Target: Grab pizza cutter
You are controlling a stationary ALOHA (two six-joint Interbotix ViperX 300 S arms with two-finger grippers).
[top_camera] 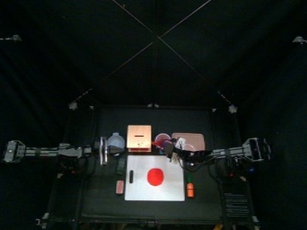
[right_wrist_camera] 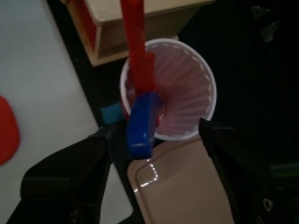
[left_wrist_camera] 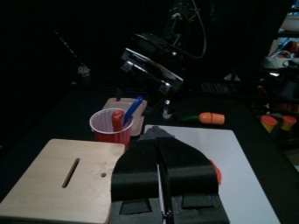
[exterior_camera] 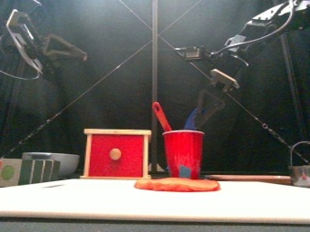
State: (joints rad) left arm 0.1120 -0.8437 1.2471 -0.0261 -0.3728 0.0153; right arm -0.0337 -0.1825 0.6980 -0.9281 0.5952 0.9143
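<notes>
A red cup [exterior_camera: 183, 154] stands next to the wooden box, and a red handle [exterior_camera: 160, 115] and a blue handle [exterior_camera: 194, 118] stick out of it. The tools' heads are hidden inside the cup, so I cannot tell which one is the pizza cutter. My right gripper [exterior_camera: 222, 80] hangs open above the cup. In the right wrist view the blue handle [right_wrist_camera: 142, 122] lies between the open jaws of the right gripper [right_wrist_camera: 162, 131], with the red handle [right_wrist_camera: 136, 44] beyond it. My left gripper [left_wrist_camera: 160, 144] is shut and empty, held back over the box side.
A wooden box [exterior_camera: 118, 154] with a red front stands left of the cup. A flat red disc [exterior_camera: 177, 185] lies on the white board [exterior_camera: 72, 201] in front. A grey container [exterior_camera: 49, 165] sits at the far left, and a small orange object [left_wrist_camera: 211, 116] lies past the board.
</notes>
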